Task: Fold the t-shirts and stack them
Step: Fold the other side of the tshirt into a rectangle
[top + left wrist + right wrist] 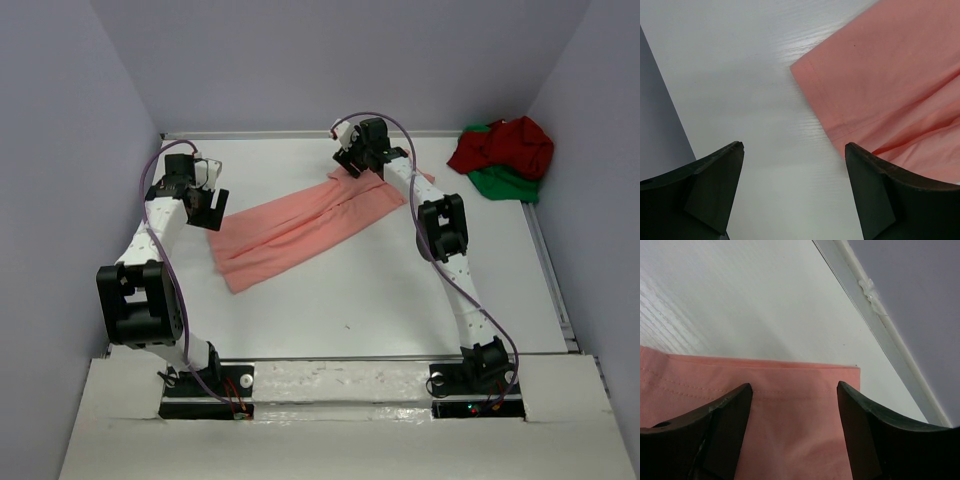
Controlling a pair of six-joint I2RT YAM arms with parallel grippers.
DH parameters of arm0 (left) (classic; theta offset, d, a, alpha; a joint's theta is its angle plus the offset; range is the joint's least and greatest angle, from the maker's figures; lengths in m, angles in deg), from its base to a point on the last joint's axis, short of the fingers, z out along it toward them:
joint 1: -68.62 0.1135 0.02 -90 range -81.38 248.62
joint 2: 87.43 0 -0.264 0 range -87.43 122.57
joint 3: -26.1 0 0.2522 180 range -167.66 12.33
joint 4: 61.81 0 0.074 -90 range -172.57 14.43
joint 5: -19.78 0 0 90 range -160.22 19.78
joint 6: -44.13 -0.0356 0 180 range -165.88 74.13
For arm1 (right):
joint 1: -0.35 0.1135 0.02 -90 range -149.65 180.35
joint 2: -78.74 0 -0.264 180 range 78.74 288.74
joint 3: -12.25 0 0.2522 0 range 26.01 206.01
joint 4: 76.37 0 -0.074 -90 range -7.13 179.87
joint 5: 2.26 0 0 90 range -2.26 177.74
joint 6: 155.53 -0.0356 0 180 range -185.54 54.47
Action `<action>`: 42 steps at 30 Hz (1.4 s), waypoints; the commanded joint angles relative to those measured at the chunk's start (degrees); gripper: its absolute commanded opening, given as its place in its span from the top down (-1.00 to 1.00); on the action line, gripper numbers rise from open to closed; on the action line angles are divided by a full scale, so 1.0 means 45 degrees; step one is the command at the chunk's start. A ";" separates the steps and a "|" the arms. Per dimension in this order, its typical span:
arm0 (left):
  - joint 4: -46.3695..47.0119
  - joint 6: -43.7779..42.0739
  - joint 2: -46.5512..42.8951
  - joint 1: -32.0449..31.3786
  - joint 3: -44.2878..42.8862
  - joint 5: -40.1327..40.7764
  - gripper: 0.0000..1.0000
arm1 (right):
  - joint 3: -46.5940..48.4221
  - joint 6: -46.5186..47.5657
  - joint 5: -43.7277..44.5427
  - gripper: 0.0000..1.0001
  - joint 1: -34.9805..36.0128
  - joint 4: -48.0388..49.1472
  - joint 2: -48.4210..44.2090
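White table (400, 300) holds pink shirt (300, 225) — only overhead shows red-green heap (503, 155).

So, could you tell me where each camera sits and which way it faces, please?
Top external: high behind the robot, looking down at the table; left arm, right arm show.
Left wrist: looks down past left gripper at salmon-pink shirt corner.
Right wrist: looks past right gripper over the shirt's hem toward the wall.
Shared: all see the salmon-pink shirt.

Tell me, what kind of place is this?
Likely a robot test booth, not a home: a left arm and right arm bolted to a white table, plain walls boxing it in, a pink t-shirt laid out.
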 commanded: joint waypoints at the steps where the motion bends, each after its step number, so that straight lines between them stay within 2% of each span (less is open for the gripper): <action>1: -0.0275 -0.0082 0.0092 0.0085 -0.0263 -0.0082 -0.86 | 0.0461 -0.0347 -0.0183 -0.52 0.0110 -0.0425 0.0297; 4: -0.0314 -0.0101 0.0169 0.0085 -0.0283 -0.0023 -0.86 | 0.0266 -0.0738 -0.0145 -0.54 0.0110 -0.0426 0.0180; 11: -0.0431 -0.0102 0.0443 0.0085 -0.0439 -0.0140 -0.86 | -0.0923 -0.1227 -0.0319 -0.38 0.0110 -0.0445 -0.0464; 16: -0.0509 -0.0101 0.0618 0.0085 -0.0537 -0.0179 -0.85 | -0.1317 -0.2124 -0.0555 -0.40 -0.0027 -0.0562 -0.0816; 25: -0.0627 -0.0101 0.0911 0.0085 -0.0790 -0.0277 -0.85 | -0.0633 -0.2867 -0.1297 -0.45 -0.0437 -0.1324 -0.0816; 29: -0.0666 -0.0101 0.1048 0.0085 -0.0849 -0.0316 -0.85 | -0.0478 -0.2926 -0.1530 -0.23 -0.0691 -0.1363 -0.0719; 30: -0.0704 -0.0101 0.1068 0.0085 -0.0869 -0.0316 -0.85 | -0.0438 -0.2945 -0.1589 -0.06 -0.0691 -0.1421 -0.0680; 31: -0.0686 -0.0121 0.1088 0.0065 -0.0869 -0.0316 -0.85 | -0.0361 -0.2946 -0.1648 0.00 -0.0807 -0.1480 -0.0603; 34: -0.0705 -0.0102 0.1165 0.0065 -0.0889 -0.0316 -0.85 | -0.0340 -0.2829 -0.1687 0.52 -0.0808 -0.1578 -0.0543; 36: -0.0705 -0.0121 0.1263 0.0065 -0.0927 -0.0297 -0.85 | -0.0321 -0.2790 -0.1687 0.76 -0.0808 -0.1597 -0.0524; 37: -0.0744 -0.0121 0.1341 0.0065 -0.1005 -0.0297 -0.85 | -0.0282 -0.2770 -0.1745 0.78 -0.0924 -0.1636 -0.0504; 38: -0.0783 -0.0140 0.1361 0.0065 -0.1025 -0.0277 -0.85 | -0.0282 -0.2770 -0.1746 0.93 -0.0925 -0.1656 -0.0485; 42: -0.0803 -0.0141 0.1361 0.0065 -0.1064 -0.0238 -0.85 | -0.0360 -0.2595 -0.1746 1.00 -0.0925 -0.1676 -0.0582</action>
